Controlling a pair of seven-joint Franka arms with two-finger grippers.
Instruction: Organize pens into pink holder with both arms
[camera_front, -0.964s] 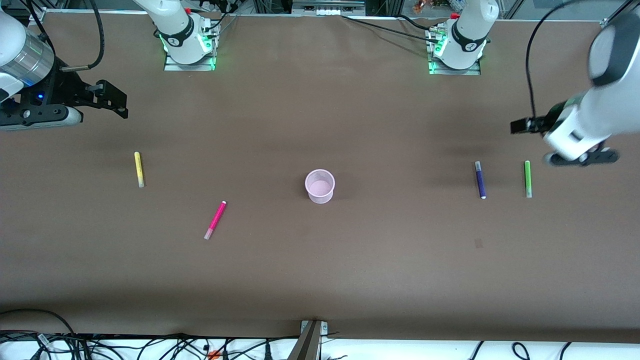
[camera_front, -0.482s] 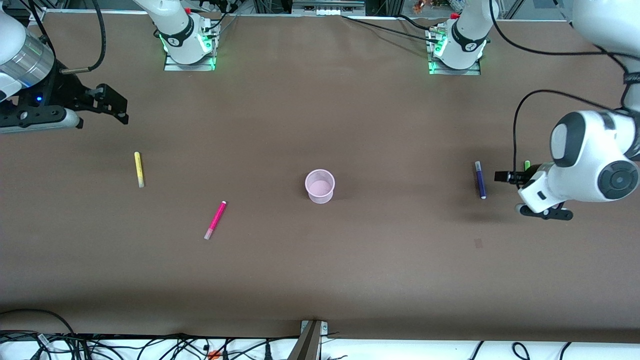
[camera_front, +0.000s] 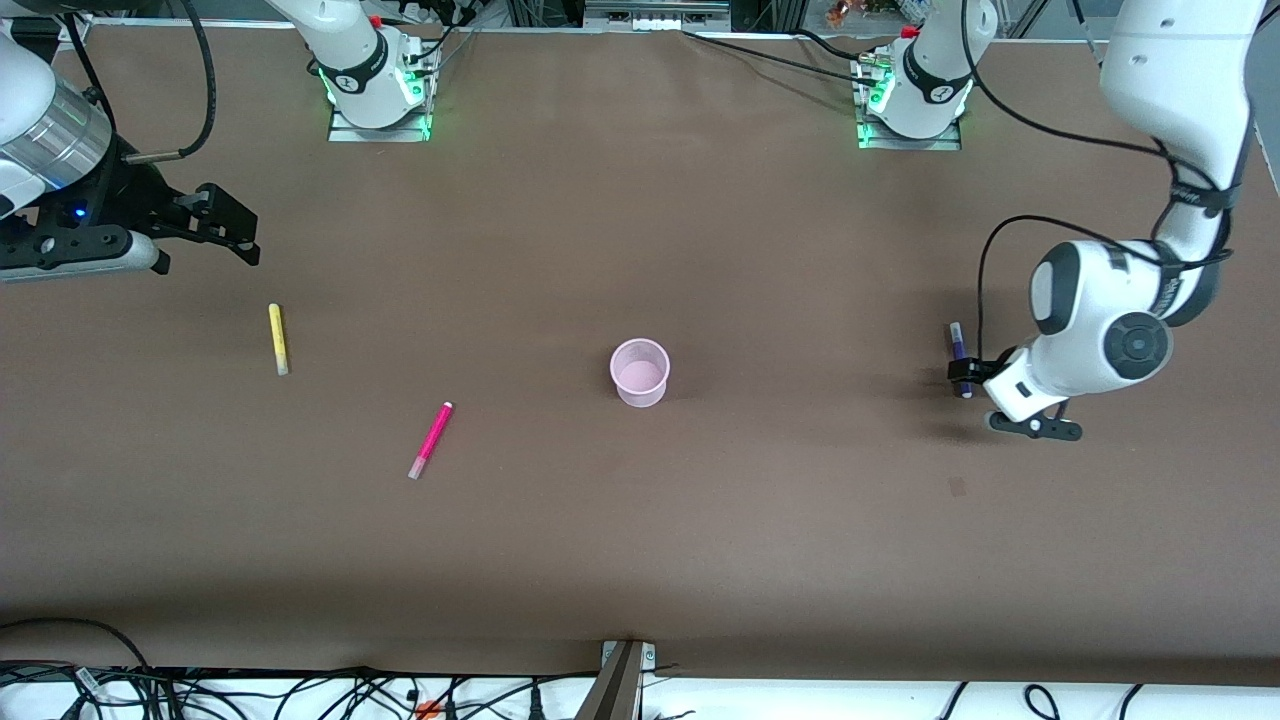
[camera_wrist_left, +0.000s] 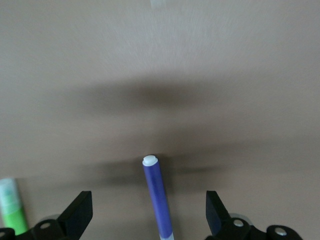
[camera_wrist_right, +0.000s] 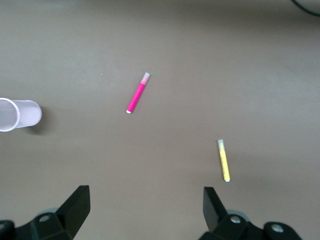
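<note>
Between the left gripper's (camera_wrist_left: 149, 215) spread fingers: slim purple pen (camera_wrist_left: 157, 196).

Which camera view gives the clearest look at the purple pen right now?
The left wrist view: the purple pen lies on the table, in the middle of the gap between the open fingers of the left hand, pale cap plain. The front view shows both its ends beside that hand, which covers only the middle. The right wrist view does not show it.
</note>
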